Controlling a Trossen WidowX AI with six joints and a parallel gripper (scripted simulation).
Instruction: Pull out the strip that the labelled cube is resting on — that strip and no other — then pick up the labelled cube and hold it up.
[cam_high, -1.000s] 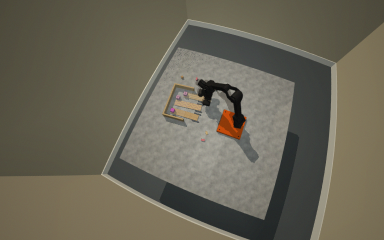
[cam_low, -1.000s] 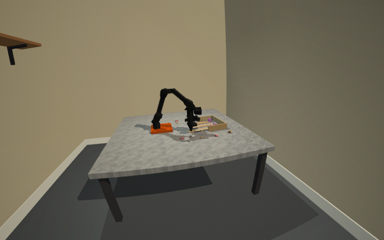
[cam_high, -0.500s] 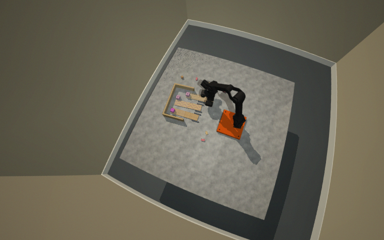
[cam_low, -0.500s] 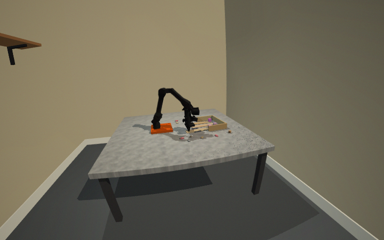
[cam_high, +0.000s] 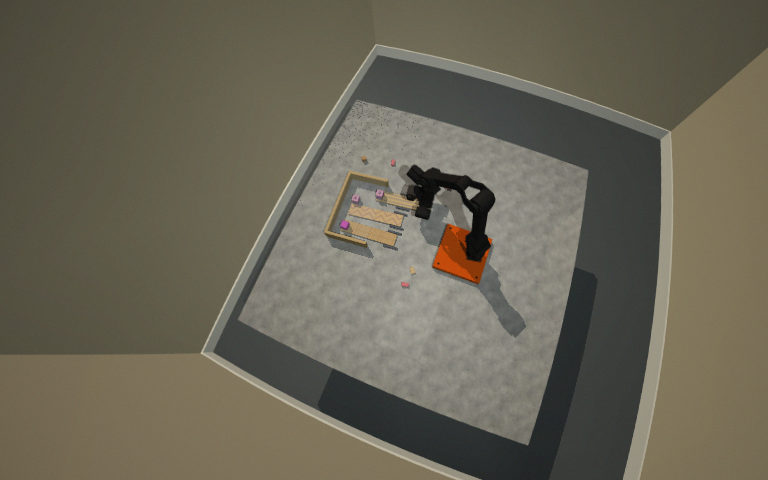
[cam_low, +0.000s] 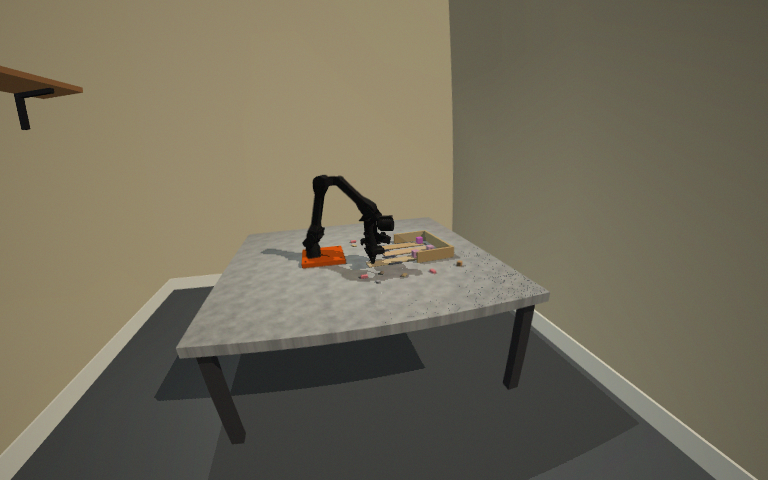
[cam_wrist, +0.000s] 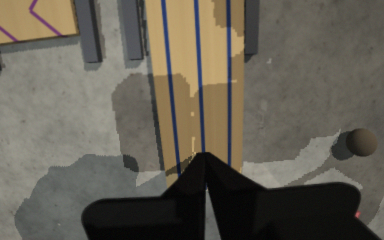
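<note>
Our top view: high, looking down on the surface (cam_high: 396, 350); exterior (cam_low: 294, 305): farther-off side view, both sharing arm (cam_high: 478, 223) (cam_low: 318, 215); wrist: close, downward over claw (cam_high: 416, 209) (cam_low: 372, 257) (cam_wrist: 205, 155).

Beige walls (cam_low: 339, 101), speckled grey table (cam_low: 254, 300), apparently shelf (cam_low: 39, 82)
</note>
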